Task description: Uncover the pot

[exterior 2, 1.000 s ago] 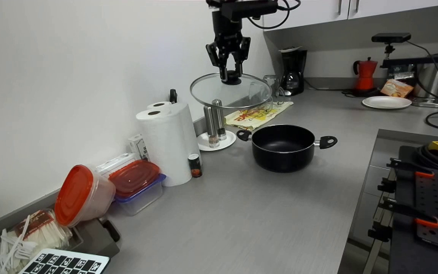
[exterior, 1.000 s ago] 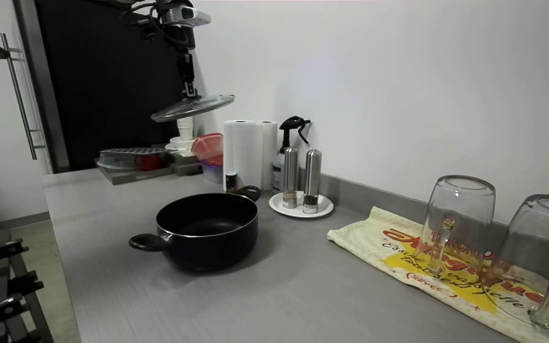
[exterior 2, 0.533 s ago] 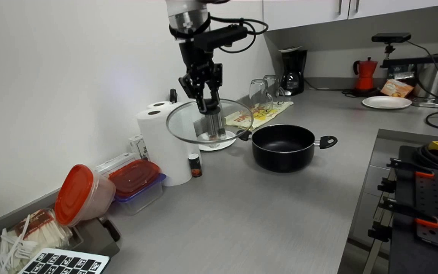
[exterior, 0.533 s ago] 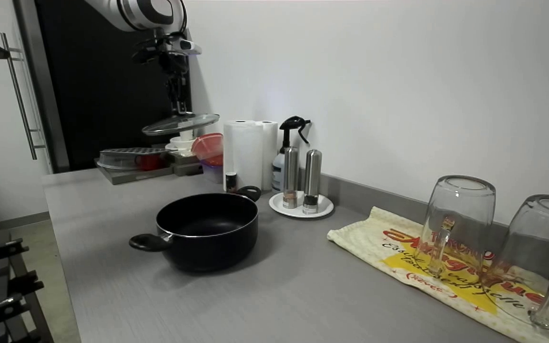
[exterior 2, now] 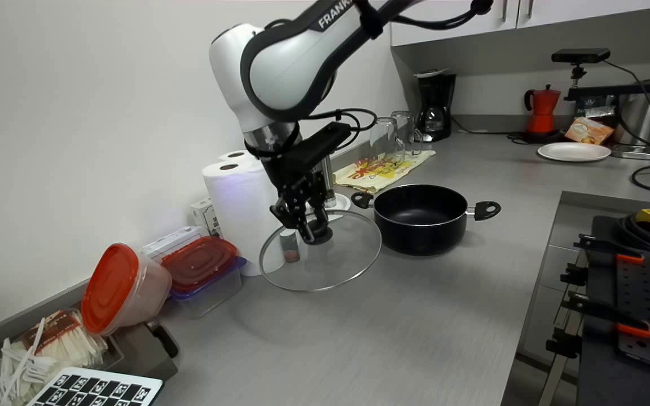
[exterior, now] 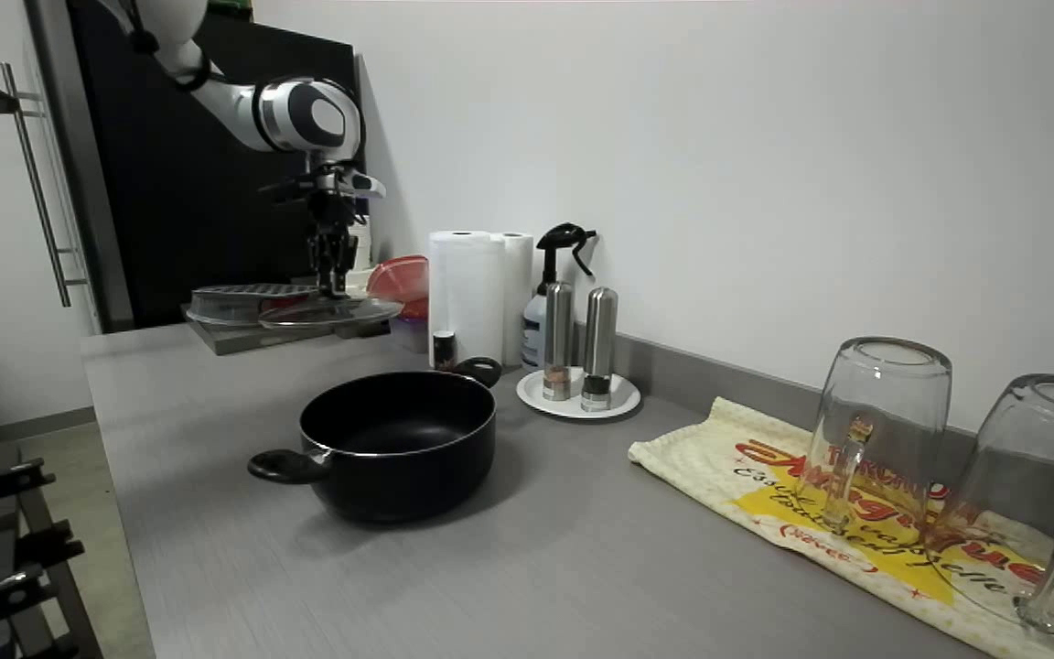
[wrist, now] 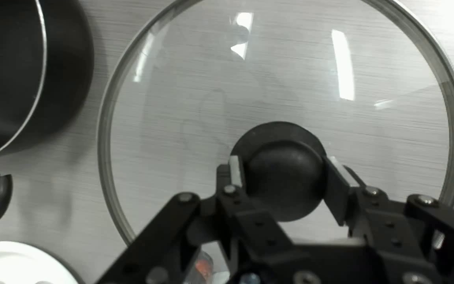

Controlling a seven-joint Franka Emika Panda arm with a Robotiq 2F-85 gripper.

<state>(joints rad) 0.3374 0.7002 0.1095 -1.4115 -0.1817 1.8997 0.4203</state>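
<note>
My claw (wrist: 286,177) clamps the knob (wrist: 284,189) of the lid (wrist: 282,86) — the pot (wrist: 30,71) sits uncovered, upper left of the wrist view.

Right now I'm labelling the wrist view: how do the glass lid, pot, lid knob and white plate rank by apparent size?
1. Glass lid
2. Pot, visible part only
3. Lid knob and white plate: order unsure, the frame crops the plate

White wall (exterior: 765,183), grey countertop (exterior 2: 387,338), white upper cabinets (exterior 2: 556,10)
</note>
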